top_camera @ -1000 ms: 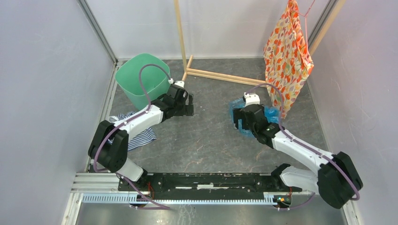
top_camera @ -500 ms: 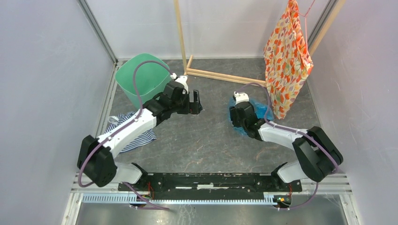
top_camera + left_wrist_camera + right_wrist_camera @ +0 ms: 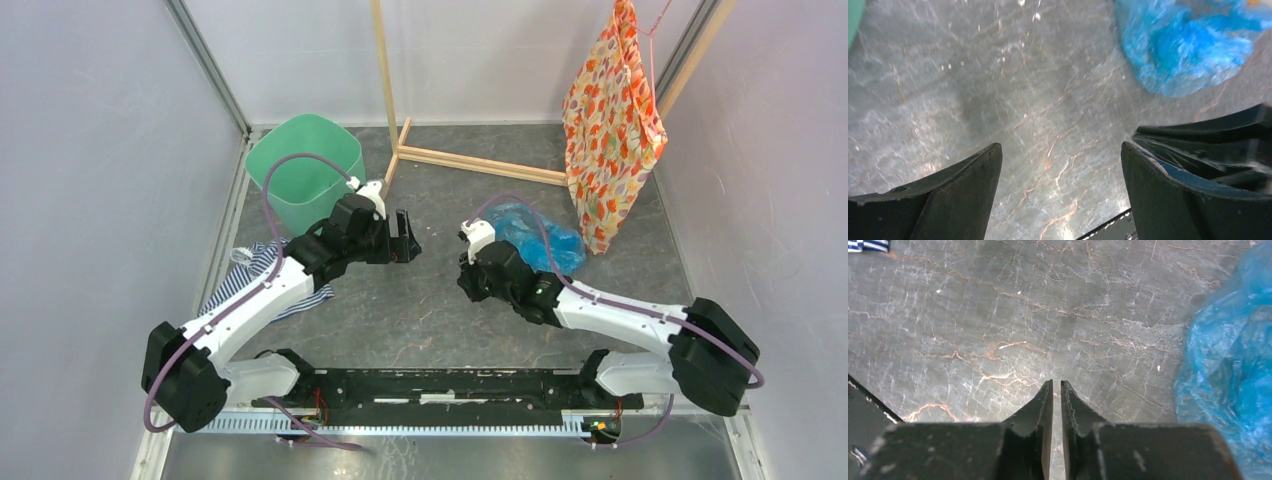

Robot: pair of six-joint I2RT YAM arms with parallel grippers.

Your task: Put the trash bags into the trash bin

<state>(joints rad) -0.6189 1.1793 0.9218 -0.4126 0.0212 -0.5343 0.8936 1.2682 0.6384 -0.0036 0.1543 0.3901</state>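
Two grippers, one bag: the right gripper, pressed together on nothing, sits nearest, with the light-blue trash bag crumpled on the surface just to its right, while the left gripper hangs spread, facing it, the trash bin behind it.

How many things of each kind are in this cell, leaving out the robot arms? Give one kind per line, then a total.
Bags: 1, the blue plastic bag
Bins: 1, the green bin
Cloths: 2, the striped cloth and the floral fabric
Frames: 1, the wooden frame
Total: 5
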